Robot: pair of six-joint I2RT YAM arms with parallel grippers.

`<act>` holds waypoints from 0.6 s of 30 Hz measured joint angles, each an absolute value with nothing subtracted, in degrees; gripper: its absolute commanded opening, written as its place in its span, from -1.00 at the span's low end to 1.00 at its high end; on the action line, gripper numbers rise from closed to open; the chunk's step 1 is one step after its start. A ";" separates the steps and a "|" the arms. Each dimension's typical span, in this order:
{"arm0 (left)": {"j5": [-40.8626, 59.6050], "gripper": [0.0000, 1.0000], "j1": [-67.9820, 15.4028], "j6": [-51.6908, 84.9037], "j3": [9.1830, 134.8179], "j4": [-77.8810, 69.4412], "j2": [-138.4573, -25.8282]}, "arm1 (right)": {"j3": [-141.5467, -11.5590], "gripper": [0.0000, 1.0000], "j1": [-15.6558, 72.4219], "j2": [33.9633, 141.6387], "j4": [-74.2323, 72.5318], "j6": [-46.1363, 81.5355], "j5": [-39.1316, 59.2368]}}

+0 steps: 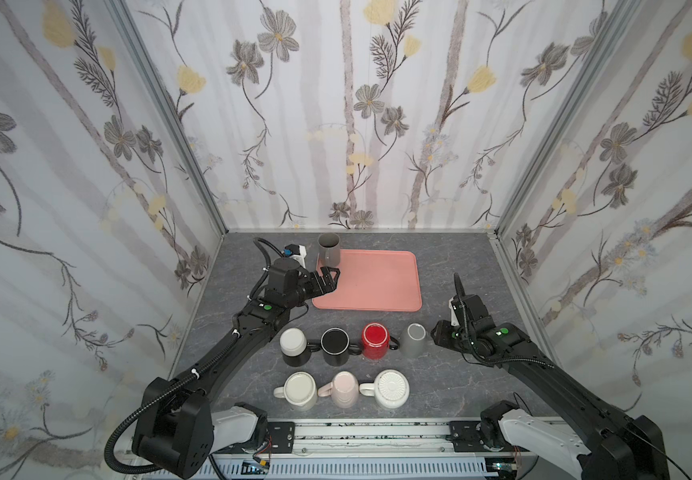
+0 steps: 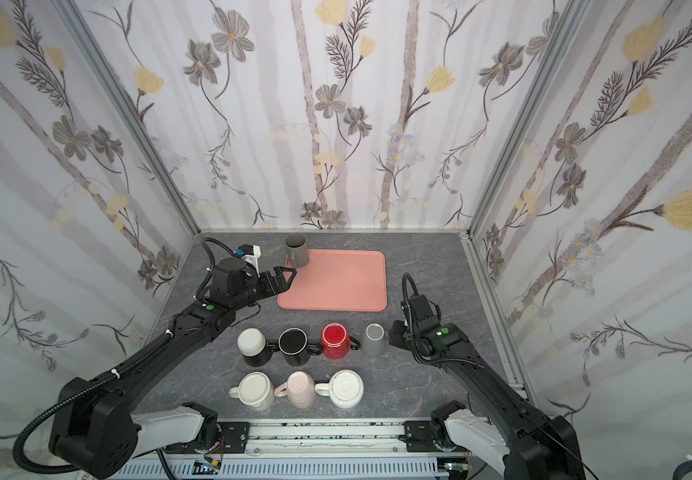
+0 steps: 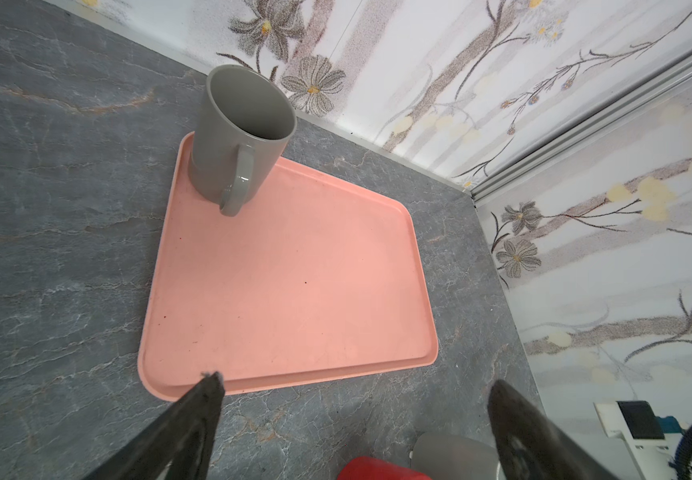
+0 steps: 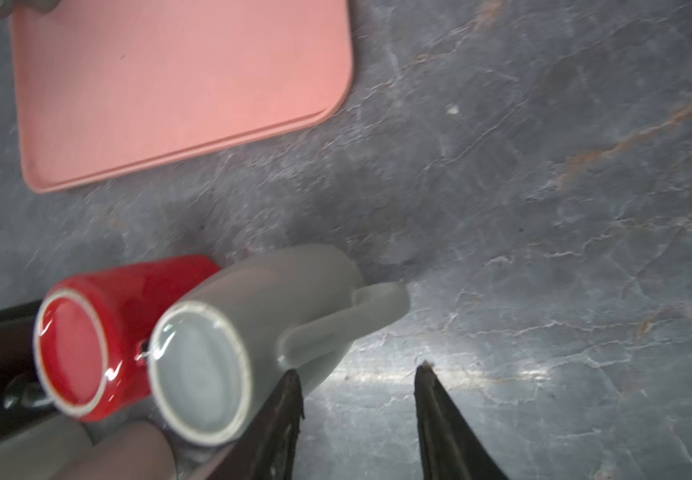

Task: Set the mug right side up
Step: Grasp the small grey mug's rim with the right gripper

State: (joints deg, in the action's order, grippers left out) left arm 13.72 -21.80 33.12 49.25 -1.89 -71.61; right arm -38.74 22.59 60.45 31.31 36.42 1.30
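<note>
On the grey marble-patterned tabletop [image 1: 460, 270], 7 mugs stand base-up in 2 rows in front of a flat pink rectangular tray [image 1: 377, 286]. The back row of 4 ends on the right with the upside-down grey ceramic mug [image 1: 413, 340], resting on its rim just beside a red glazed mug [image 1: 375, 340]. The right gripper [image 1: 436, 332] sits low next to this grey mug, on its handle side. In the right wrist view its 2 dark fingers [image 4: 282, 428] stand partly apart with only bare tabletop between them, gripping nothing. Whether the nearer finger touches the mug cannot be confirmed. The left gripper [image 1: 331, 277] hangs above the tray's left edge, and the left wrist view shows its jaws spread wide and empty. An upright grey mug [image 1: 329, 249] stands on the tray's far left corner, mouth up, handle turned towards the left gripper. The front row of 3 holds a cream mug [image 1: 300, 390], a pale pink mug [image 1: 344, 388] and a white mug with a ribbed base [image 1: 392, 388], all inverted.
</note>
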 measured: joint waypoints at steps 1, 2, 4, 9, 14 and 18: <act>13.74 1.00 -21.80 33.21 49.25 -1.89 -71.61 | -38.57 -0.14 21.10 62.00 29.67 36.42 1.13; 13.80 1.00 -21.80 33.23 49.25 -1.89 -71.61 | -38.50 -0.14 20.10 63.16 28.36 36.38 1.13; 14.17 1.00 -21.80 33.28 49.25 -1.89 -71.61 | -38.63 -0.14 18.17 66.35 25.52 35.97 1.10; 14.39 1.00 -21.80 33.28 48.93 -1.87 -71.00 | -40.36 -0.20 16.86 73.76 21.28 33.32 0.95; 14.76 1.00 -21.76 33.26 48.49 -1.87 -70.50 | -39.75 -0.25 16.88 75.35 19.92 31.83 1.61; 14.81 1.00 -21.67 33.23 48.47 -1.91 -70.41 | -37.32 -0.27 18.00 72.95 20.45 31.62 2.46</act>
State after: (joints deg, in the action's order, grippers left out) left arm 14.81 -21.67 33.23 48.47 -1.91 -70.41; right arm -37.32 18.00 72.95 20.45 31.62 2.46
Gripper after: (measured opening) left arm 0.996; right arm 0.366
